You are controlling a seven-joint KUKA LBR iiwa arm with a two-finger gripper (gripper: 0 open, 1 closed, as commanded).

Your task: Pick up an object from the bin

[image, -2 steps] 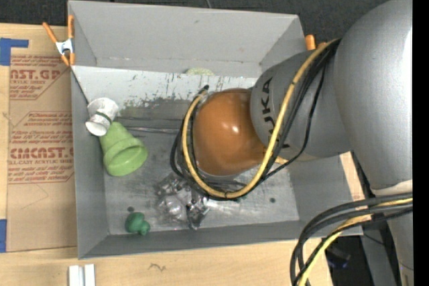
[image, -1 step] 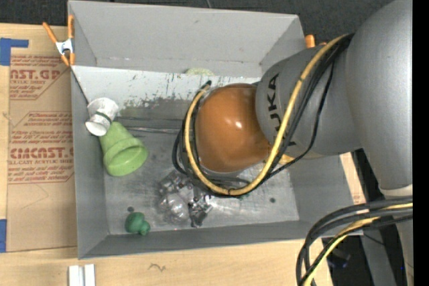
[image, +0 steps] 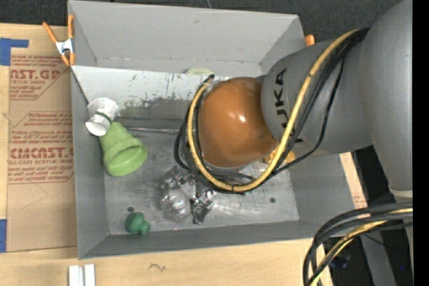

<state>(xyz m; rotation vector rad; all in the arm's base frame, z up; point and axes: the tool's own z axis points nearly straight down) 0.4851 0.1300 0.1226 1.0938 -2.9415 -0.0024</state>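
Clear crumpled plastic (image: 173,195), partly hidden beneath gripper (image: 201,203)

A clear, crumpled plastic thing (image: 175,195) lies on the floor of the bin (image: 275,201), near its front wall. It is wrinkled and glinting, its exact shape unclear

Grey KUKA-marked arm (image: 348,97) — glossy orange cover (image: 234,124), yellow-black cables (image: 299,117).
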